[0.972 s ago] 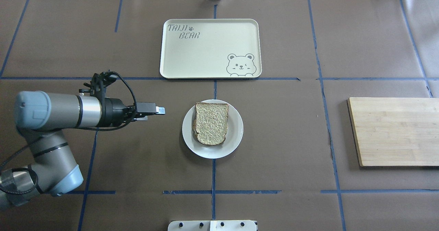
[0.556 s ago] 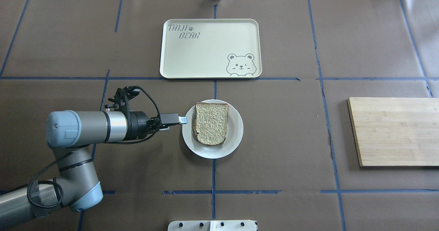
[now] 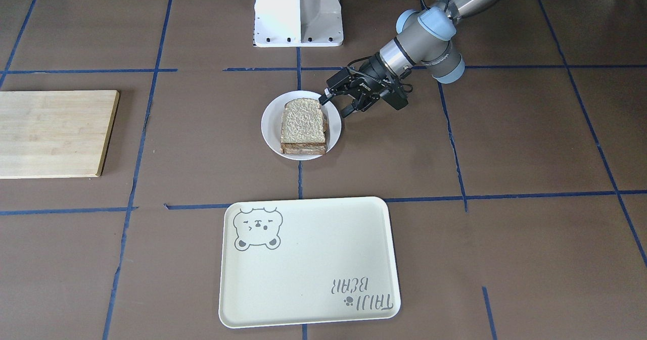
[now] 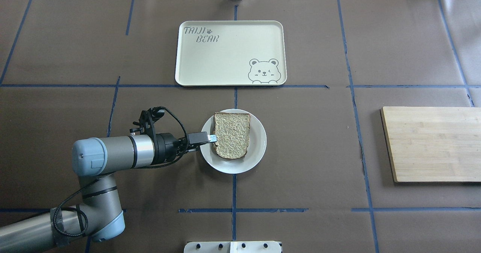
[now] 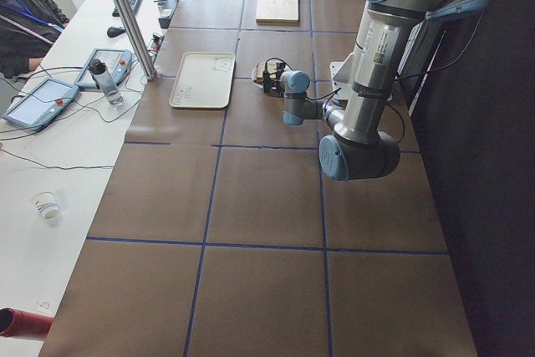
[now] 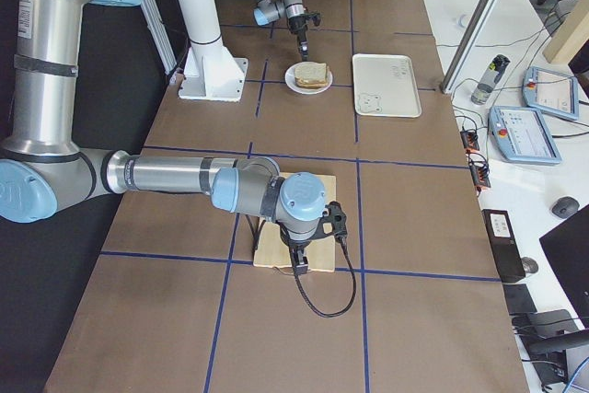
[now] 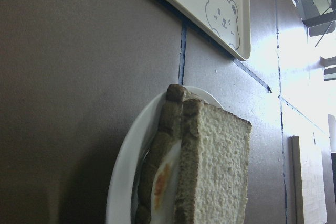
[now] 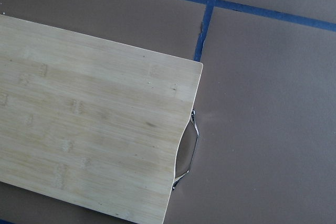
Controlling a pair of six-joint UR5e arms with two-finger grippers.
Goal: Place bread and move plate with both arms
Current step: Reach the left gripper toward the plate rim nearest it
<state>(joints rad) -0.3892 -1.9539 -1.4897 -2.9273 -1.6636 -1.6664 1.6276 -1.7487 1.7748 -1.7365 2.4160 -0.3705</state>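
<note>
The bread (image 4: 232, 134) lies on top of an egg-bearing slice on the white plate (image 4: 259, 147) at the table's middle. It also shows in the front view (image 3: 302, 120) and the left wrist view (image 7: 220, 166), with egg between the two slices. My left gripper (image 3: 337, 104) is open at the plate's (image 3: 270, 128) rim on the robot's left side, one finger over the rim near the bread's edge. From overhead its tip (image 4: 212, 138) reaches the crust. My right gripper (image 6: 299, 264) hangs over the wooden board; it is open.
A cream bear tray (image 4: 229, 52) lies beyond the plate. A wooden cutting board (image 4: 432, 144) lies at the right and fills about the left half of the right wrist view (image 8: 89, 129). The white pedestal (image 3: 298, 11) stands at the robot's side.
My left arm has moved right across the table. Its gripper went from well left of the plate to over the plate's left rim. The bread and plate have not moved.
</note>
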